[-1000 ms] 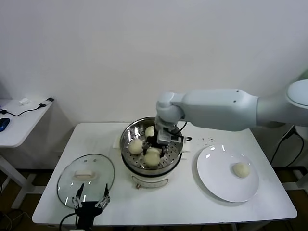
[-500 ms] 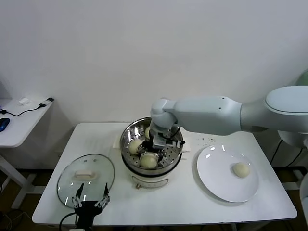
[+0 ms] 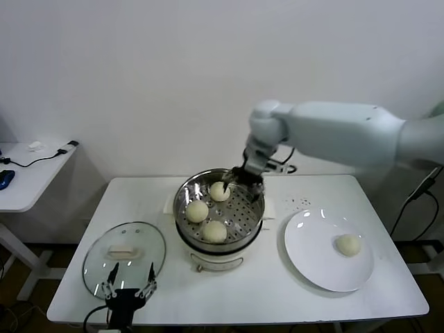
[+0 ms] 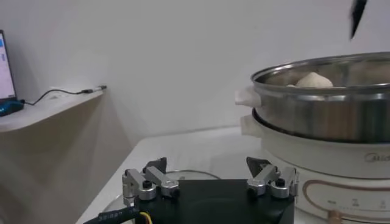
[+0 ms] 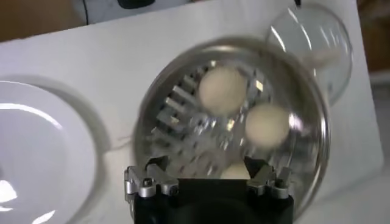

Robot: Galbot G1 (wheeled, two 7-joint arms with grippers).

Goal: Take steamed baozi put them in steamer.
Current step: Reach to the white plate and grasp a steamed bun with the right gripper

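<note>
The steamer [image 3: 239, 211] stands mid-table with three steamed baozi on its perforated tray: one at the back [image 3: 220, 191], one on the left [image 3: 197, 210], one at the front [image 3: 215, 231]. A further baozi [image 3: 347, 244] lies on the white plate [image 3: 312, 250] at the right. My right gripper [image 3: 244, 177] hangs open and empty above the steamer's back right rim. Its wrist view looks down on the steamer [image 5: 304, 109], three buns [image 5: 223, 89] [image 5: 267, 125], and its open gripper [image 5: 207, 164]. My left gripper [image 3: 128, 284] [image 4: 208, 164] rests open by the table's front left edge.
A round glass lid [image 3: 125, 251] with a white handle lies flat at the front left, just behind the left gripper. A side table [image 3: 28, 173] with cables stands farther left. The wall is close behind the steamer.
My right gripper opened inside the steamer and left a baozi there. It then rose up and back to the right, out of the pot. The left arm stayed still.
</note>
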